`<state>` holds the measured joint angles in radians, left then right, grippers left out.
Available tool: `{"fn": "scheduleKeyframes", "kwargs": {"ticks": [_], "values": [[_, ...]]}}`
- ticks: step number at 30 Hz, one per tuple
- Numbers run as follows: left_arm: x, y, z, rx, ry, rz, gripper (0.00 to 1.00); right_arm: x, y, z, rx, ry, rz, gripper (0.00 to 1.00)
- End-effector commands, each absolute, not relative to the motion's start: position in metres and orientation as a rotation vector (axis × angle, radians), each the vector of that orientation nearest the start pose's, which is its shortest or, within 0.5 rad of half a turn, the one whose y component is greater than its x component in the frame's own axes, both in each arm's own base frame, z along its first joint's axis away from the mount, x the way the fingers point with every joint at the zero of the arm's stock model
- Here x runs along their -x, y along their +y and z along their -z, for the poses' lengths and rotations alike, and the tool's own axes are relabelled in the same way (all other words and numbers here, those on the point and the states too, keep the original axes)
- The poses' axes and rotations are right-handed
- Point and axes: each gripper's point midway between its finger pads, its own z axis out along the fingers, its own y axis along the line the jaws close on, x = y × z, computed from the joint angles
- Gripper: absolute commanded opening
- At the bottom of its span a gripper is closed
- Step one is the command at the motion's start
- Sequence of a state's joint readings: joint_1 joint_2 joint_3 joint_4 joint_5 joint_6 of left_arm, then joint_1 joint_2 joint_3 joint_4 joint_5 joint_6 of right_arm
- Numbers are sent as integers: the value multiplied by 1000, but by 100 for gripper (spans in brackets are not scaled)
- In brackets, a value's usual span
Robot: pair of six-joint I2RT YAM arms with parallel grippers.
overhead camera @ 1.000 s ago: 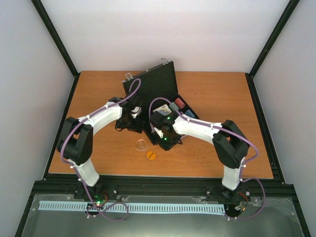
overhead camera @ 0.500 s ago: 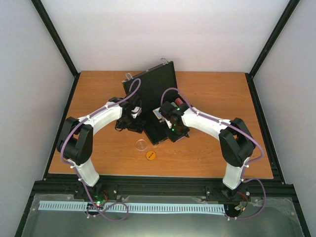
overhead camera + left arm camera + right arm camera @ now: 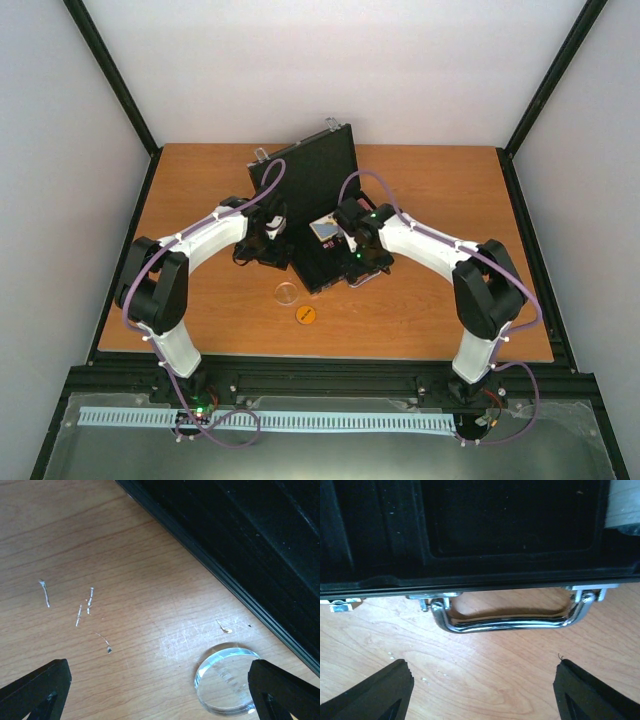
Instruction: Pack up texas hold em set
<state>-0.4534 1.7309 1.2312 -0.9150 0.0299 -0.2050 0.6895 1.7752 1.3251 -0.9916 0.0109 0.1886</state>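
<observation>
1. Left gripper [image 3: 157, 670]: centre-left of the overhead frame, at the case's left flank. Released, fingers wide apart and holding nothing.
2. Clear disc [image 3: 227, 680]: flat on the table [image 3: 450, 200], lower right of the left wrist frame, just inside that side's finger. I cannot tell whether they touch. Risk: it is thin and slick, so I judge a closing finger could skate over it or flick it against the case edge.
3. Orange disc [image 3: 306, 314]: lower centre of the overhead frame, loose on the wood, near the clear disc but apart from it. Risk: an arm passing low could sweep it off.
4. Briefcase [image 3: 305, 185]: centre of the frame, lid raised toward the top and base open toward the lower right. The left arm's purple cable [image 3: 272, 180] crosses the lid. Risk: a tug there could drop the lid onto whichever arm is inside.
5. Card box [image 3: 325, 230]: inside the base, centre frame, already stowed.
6. Handle [image 3: 505, 622]: chrome, on the case's front edge, mid-frame in the right wrist view.
7. Right gripper [image 3: 482, 672]: right of centre overhead, above bare wood just off the handle. Released, fingers wide, nothing held. Risk: I could snag the handle on my next move, dragging the case and unsettling what is packed.
</observation>
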Motion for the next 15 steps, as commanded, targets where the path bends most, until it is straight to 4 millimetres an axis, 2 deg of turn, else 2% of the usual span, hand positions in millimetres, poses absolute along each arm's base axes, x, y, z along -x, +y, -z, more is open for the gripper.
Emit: {"fn": "scheduleKeyframes", "kwargs": {"ticks": [1, 2, 3, 8, 15], "values": [[-321, -154, -85, -337, 2915, 94, 100, -270, 237, -77, 802, 2896, -94, 88], [-322, -154, -87, -334, 2912, 98, 100, -270, 238, -77, 794, 2893, -102, 98], [-321, -155, -88, -332, 2914, 109, 100, -271, 239, -77, 786, 2890, -107, 100], [-309, -161, -83, -319, 2940, 193, 100, -278, 241, -80, 774, 2867, -100, 100], [-294, -155, -81, -247, 2956, 194, 100, -287, 244, -90, 774, 2814, -97, 100]]}}
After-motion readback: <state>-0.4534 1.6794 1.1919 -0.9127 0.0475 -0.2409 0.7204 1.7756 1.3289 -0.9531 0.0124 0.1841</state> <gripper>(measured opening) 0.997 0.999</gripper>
